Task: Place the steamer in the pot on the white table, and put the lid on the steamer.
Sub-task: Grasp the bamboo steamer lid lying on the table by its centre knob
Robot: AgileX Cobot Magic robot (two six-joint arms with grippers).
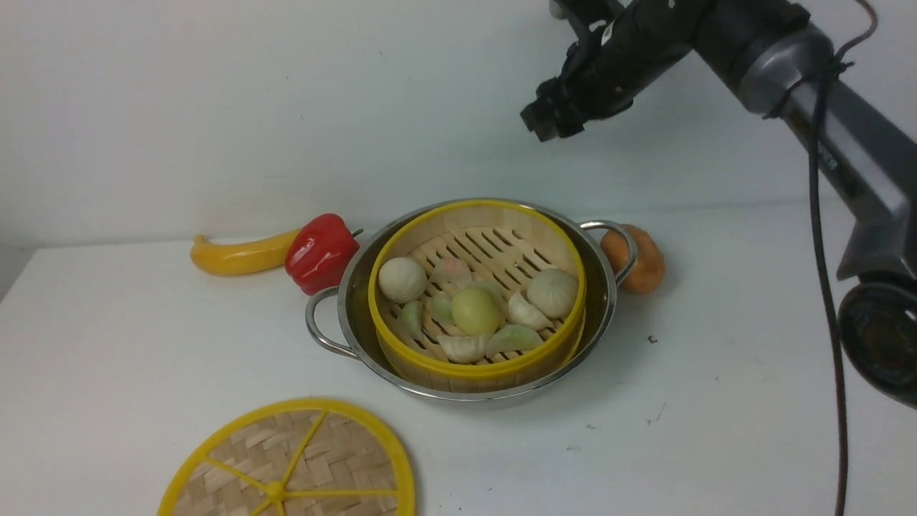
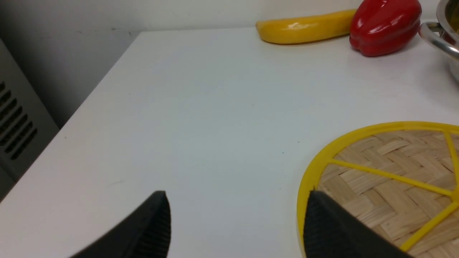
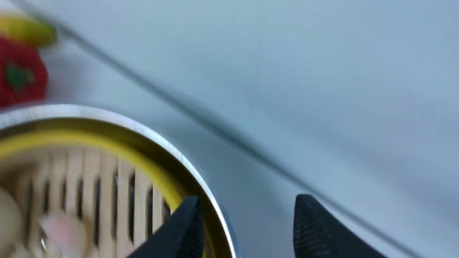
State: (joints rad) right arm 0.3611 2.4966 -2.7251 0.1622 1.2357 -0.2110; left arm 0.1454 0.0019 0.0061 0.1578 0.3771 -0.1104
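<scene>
The steamer, a bamboo basket with yellow rims holding toy buns and dumplings, sits inside the shiny pot on the white table. The lid, a woven disc with yellow rim and spokes, lies flat on the table at the near left. My right gripper hangs high above and behind the pot. In the right wrist view this gripper is open and empty, over the pot's rim and the steamer. My left gripper is open, low beside the lid, one finger over its rim.
A yellow banana-shaped vegetable and a red pepper lie behind the pot's left handle. An orange-brown round item sits behind the right handle. The table's left edge drops beside a grey vented panel.
</scene>
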